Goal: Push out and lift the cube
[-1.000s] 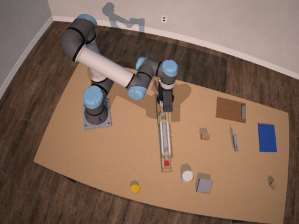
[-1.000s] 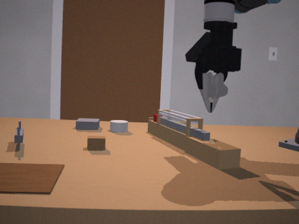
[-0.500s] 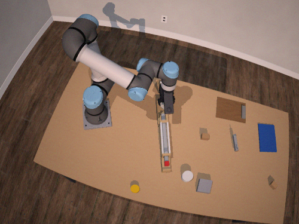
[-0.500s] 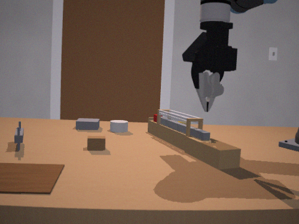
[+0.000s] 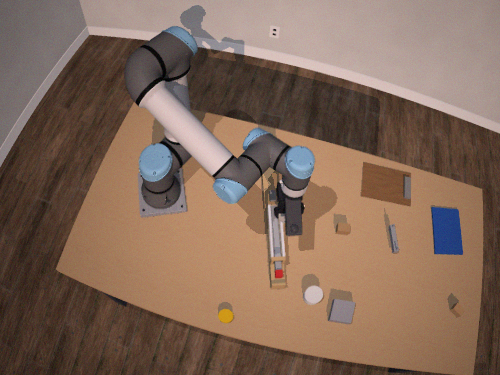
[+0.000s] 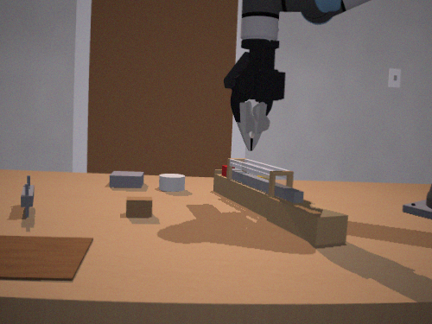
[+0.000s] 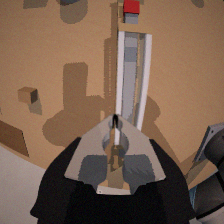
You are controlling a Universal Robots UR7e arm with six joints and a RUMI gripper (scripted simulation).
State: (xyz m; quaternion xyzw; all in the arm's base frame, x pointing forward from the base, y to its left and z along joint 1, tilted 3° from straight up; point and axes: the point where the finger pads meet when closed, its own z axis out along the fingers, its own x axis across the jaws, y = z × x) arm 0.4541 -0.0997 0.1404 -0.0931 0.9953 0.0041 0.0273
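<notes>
The red cube (image 5: 278, 273) (image 6: 224, 170) (image 7: 131, 6) sits outside the roofed part of the channel (image 5: 270, 235) (image 6: 259, 200) (image 7: 147, 60), on the short ledge at its far end, near the raised lip. A long grey bar (image 5: 278, 264) (image 6: 298, 195) (image 7: 131, 55) lies inside the channel; its front end reaches up to the cube and its rear end sticks out of the near opening. My gripper (image 6: 250, 149) (image 7: 115, 115) is shut and empty, fingertips down, above the channel's roof in the exterior view. In the top view the arm hides its fingertips.
A small wooden block (image 5: 343, 228) (image 6: 139, 207) (image 7: 27, 95), a white cylinder (image 5: 313, 295) (image 6: 172, 182) and a grey box (image 5: 342, 311) (image 6: 126, 180) stand to one side. A yellow disc (image 5: 226, 316), a grey tool (image 5: 394, 239), a brown board (image 5: 382, 184) and a blue panel (image 5: 447, 231) lie farther off.
</notes>
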